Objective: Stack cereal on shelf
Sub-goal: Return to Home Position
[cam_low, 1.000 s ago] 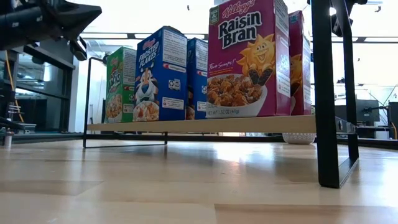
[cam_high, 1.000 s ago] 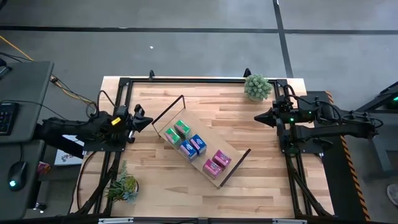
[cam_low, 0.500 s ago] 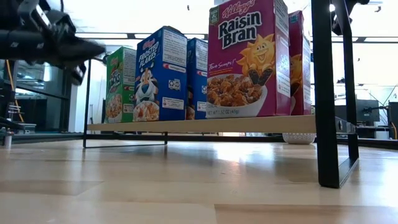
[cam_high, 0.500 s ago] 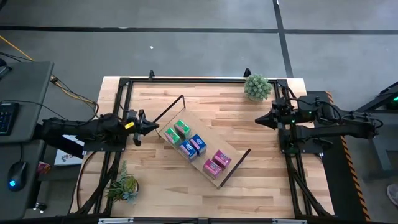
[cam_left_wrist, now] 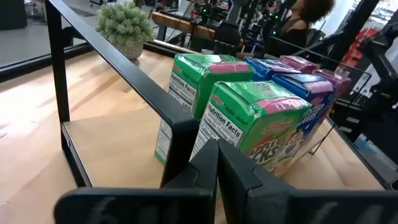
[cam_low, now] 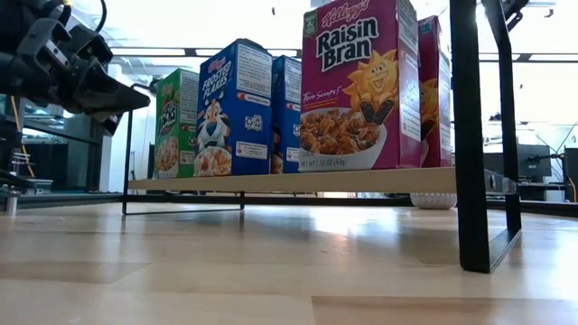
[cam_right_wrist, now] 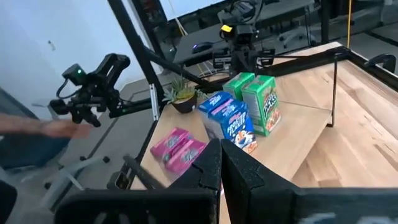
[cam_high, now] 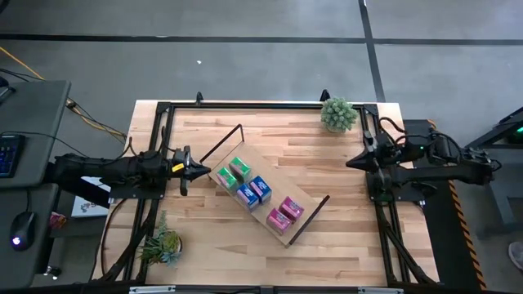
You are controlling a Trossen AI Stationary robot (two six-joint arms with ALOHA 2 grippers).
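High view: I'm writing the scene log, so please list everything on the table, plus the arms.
Table: one, light wood planks, black frame.
Shelf: one, light wood with black wire ends, diagonal at mid-table.
Cereal boxes: six, two green, two blue, two pink, in pairs along the shelf.
Plants: two, green, one at the table corner by the right arm, one at the table edge by the left arm.
Left gripper: black, shut, at the shelf's green-box end.
Right gripper: black, shut, at the table's right edge, clear of the shelf.
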